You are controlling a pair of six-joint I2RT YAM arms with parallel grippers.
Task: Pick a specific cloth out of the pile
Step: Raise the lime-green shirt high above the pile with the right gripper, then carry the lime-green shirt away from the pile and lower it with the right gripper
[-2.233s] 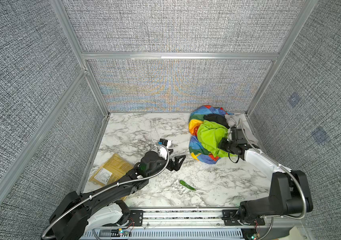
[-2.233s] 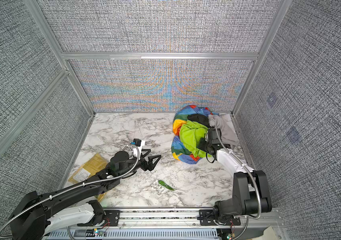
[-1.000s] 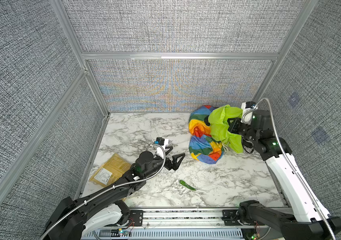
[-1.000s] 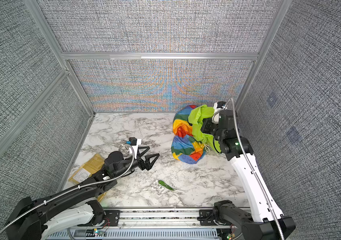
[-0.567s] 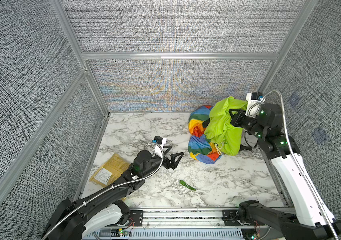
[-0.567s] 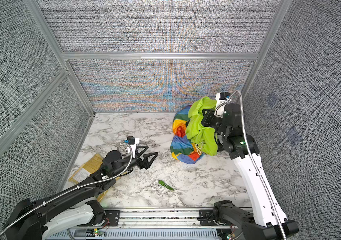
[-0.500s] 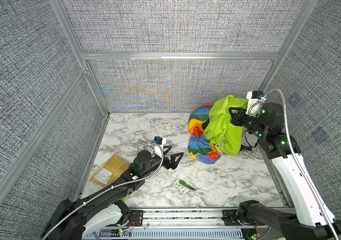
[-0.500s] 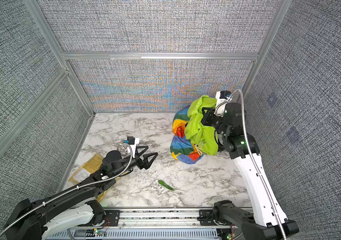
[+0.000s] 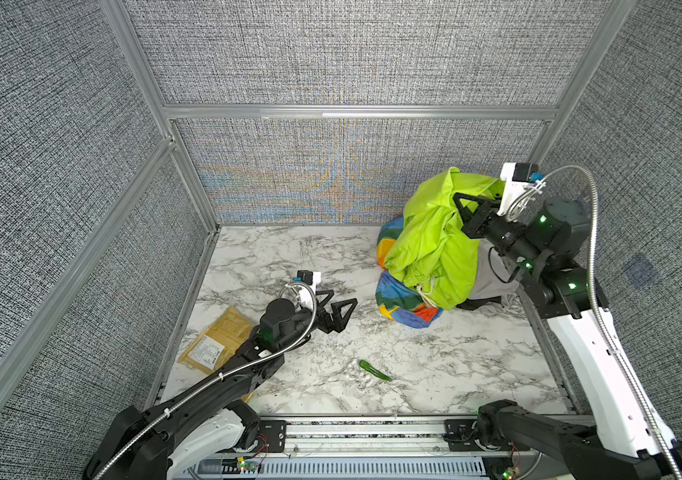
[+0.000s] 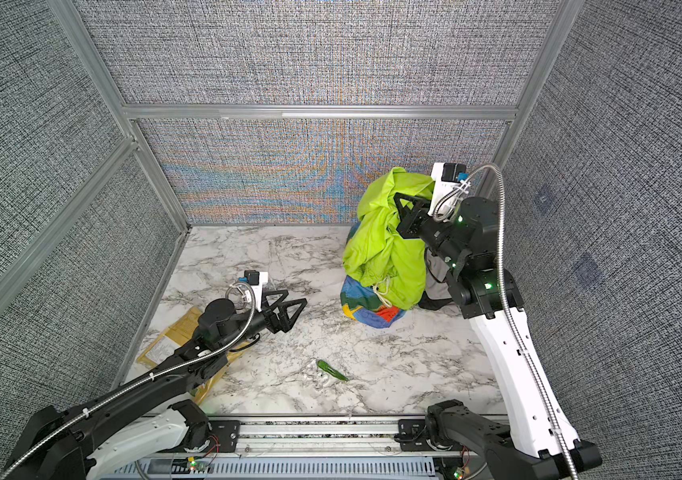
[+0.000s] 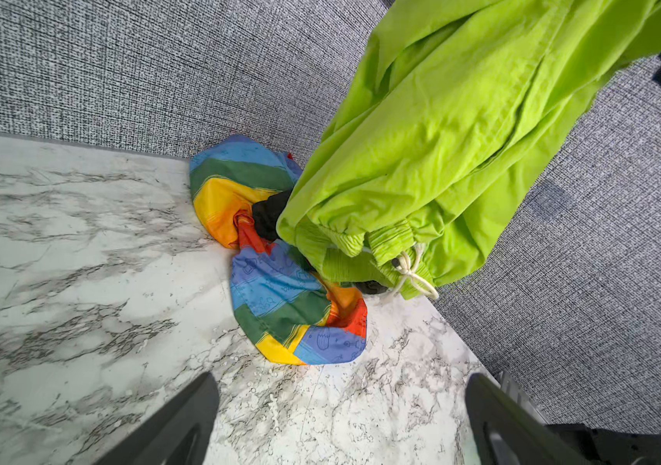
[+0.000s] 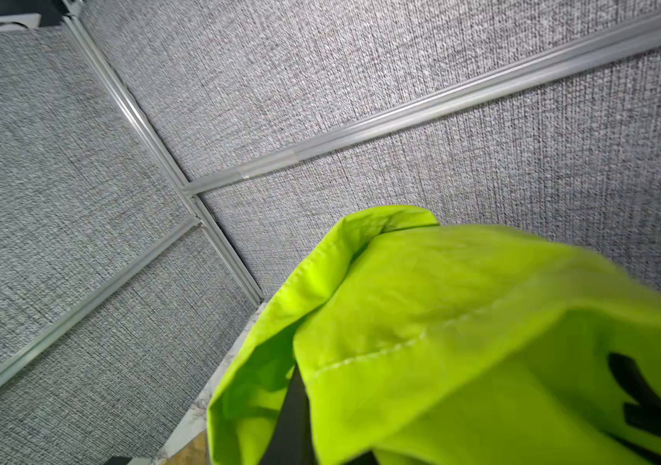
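Right end effector [image 9: 462, 208], clenched on the cloth [image 9: 426, 249], holds it above the pile [image 9: 406, 311] at the far right corner of the counter [image 9: 281, 249]. The cloth hangs straight below, its hem reaching the pile. Left end effector [image 9: 343, 305], released, lies well apart.

The cloth [image 9: 430, 249] is glowing bright lime green, its drawstring [image 11: 409, 271] showing off-white. In the pile [image 9: 406, 309], the striped cloth [image 11: 280, 290] is showing bands of blue, dark green, yellow, orange and red, the blue bands carrying faint line drawings. A black garment [image 11: 266, 215] and a pale grey cloth [image 9: 493, 278] are showing too. The worktop [image 9: 273, 257] is showing white marble with grey veins, the walls [image 9: 331, 54] a grey weave, and the packet [image 9: 217, 345] mustard yellow with a white label.
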